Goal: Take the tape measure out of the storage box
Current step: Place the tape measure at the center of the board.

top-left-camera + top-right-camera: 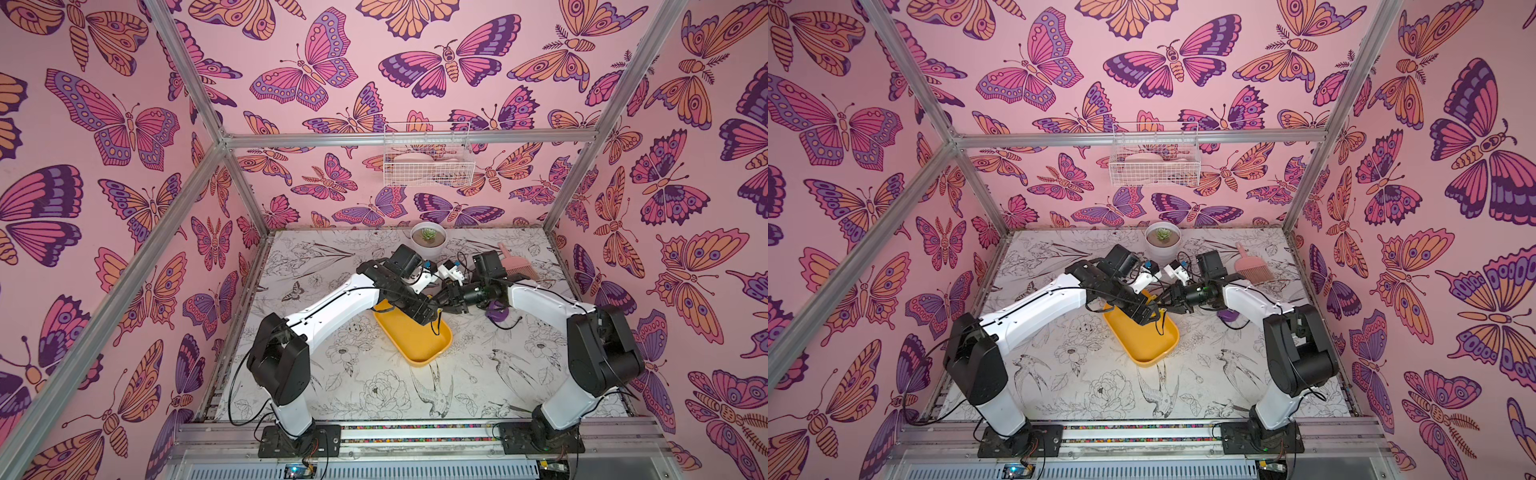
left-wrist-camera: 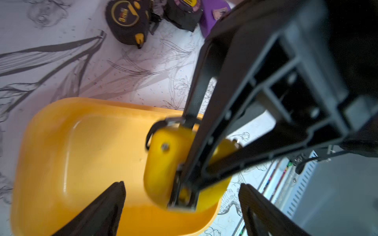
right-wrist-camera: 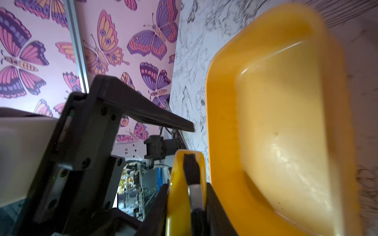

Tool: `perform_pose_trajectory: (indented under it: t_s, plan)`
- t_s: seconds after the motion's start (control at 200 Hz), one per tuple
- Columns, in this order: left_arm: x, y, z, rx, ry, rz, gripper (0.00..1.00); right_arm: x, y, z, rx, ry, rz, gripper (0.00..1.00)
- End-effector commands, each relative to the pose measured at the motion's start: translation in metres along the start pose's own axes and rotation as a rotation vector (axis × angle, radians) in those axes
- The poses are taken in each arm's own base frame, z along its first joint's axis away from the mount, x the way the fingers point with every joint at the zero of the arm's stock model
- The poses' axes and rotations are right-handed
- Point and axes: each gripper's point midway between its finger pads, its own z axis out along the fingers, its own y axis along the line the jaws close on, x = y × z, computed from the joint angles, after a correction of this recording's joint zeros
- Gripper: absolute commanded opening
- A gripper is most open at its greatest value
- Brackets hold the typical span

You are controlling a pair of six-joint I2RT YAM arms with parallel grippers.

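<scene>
The tape measure (image 2: pixel 163 161) is a rounded yellow case with a screw in its flat side, a black wrist loop and a metal clip on its edge. The right gripper (image 3: pixel 186 187) is clenched on its two flat sides, holding it over one end of the storage box (image 2: pixel 81 155). The left gripper (image 2: pixel 182 185) grasps nothing: its fingers are spread wide, with the case just beyond their tips and clear of both.
</scene>
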Motion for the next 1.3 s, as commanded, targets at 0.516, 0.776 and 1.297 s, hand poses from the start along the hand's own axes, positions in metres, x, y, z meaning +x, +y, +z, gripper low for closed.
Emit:
perform_pose_trajectory:
  t_s: [0.516, 0.776, 1.297]
  plan:
    - [0.013, 0.103, -0.052, -0.504, -0.088, -0.217, 1.00, -0.003, -0.129, -0.062, 0.421, -0.228, 0.161, 0.13]
    - [0.025, 0.114, -0.055, -0.529, -0.068, -0.259, 1.00, 0.009, -0.168, -0.057, 0.525, -0.215, 0.213, 0.22]
    - [0.058, 0.167, -0.103, -0.716, -0.127, -0.509, 1.00, -0.013, -0.103, -0.105, 0.716, -0.369, 0.020, 0.99]
